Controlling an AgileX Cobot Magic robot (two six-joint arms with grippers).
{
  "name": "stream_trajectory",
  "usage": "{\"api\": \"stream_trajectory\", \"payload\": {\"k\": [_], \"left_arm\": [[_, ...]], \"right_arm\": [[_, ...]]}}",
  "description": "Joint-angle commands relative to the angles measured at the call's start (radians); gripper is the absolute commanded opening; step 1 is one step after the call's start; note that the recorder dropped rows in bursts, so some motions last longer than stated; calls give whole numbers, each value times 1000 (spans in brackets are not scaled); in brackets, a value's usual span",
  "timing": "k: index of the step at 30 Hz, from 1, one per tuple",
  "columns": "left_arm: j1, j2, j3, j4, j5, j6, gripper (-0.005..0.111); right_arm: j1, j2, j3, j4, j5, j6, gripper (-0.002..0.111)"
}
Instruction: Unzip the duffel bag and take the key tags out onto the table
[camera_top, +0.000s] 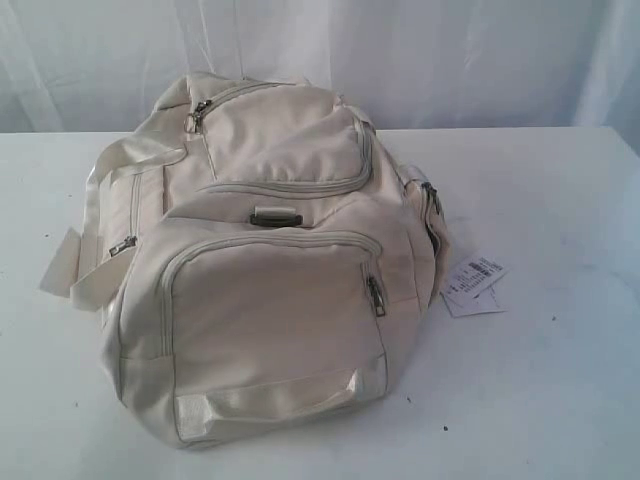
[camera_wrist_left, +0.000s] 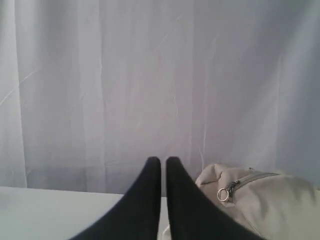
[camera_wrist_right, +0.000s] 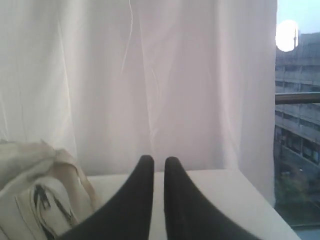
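The cream duffel bag (camera_top: 270, 270) lies zipped on the white table (camera_top: 550, 400), with its front pocket toward the camera. A metal zipper pull (camera_top: 375, 296) hangs at that pocket's right corner. No key tags show anywhere; they are hidden. Neither arm appears in the exterior view. In the left wrist view my left gripper (camera_wrist_left: 163, 161) is shut on nothing, with the duffel bag (camera_wrist_left: 270, 200) and a ring pull (camera_wrist_left: 223, 195) just beside it. My right gripper (camera_wrist_right: 159, 161) is also shut and empty, apart from the duffel bag (camera_wrist_right: 35, 200).
A white paper label (camera_top: 473, 285) lies on the table at the bag's right side. A webbing handle (camera_top: 95, 200) loops out on the left. A white curtain (camera_top: 450, 60) hangs behind the table's far edge. A window (camera_wrist_right: 297, 125) shows beyond the table corner.
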Motion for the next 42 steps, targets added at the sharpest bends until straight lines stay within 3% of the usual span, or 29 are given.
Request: {"api": "stream_trajectory", "payload": {"k": [1,6,8,12,14,20,23,28,35,39,42], "left_arm": [[1,313,-161,251,-83,-182,30],[1,646,-292,367,-273,-297,50],[1,739,-337,414,-272,-363,54],[1,874,-405,648,-319,-588,59],[1,914,-422,727,-365,-615,59],[1,1030,-505,711,-223,-579,59],[1,1122,-569,711,-213,-575,59],[1,1305,-730,713,-213,-573,59],[-12,1554,-989,714,-213,-585,66],[-47,1655,-1123,722,-202,-585,72],[-82,1727,-1222,729,-171,-585,72]], "right_arm": [[1,-6,2,7,-69,149,9],[1,-6,2,7,-69,335,9],[1,-6,2,8,-70,364,9],[1,-6,2,8,-77,364,9],[1,-6,2,8,-75,364,9],[1,-6,2,10,-74,399,9],[1,-6,2,-7,-74,467,9],[1,-6,2,-84,-73,583,22],[51,-6,2,-680,-176,1033,57],[53,36,2,-1022,-311,1308,61],[53,90,2,-1125,-368,1447,61]]}}
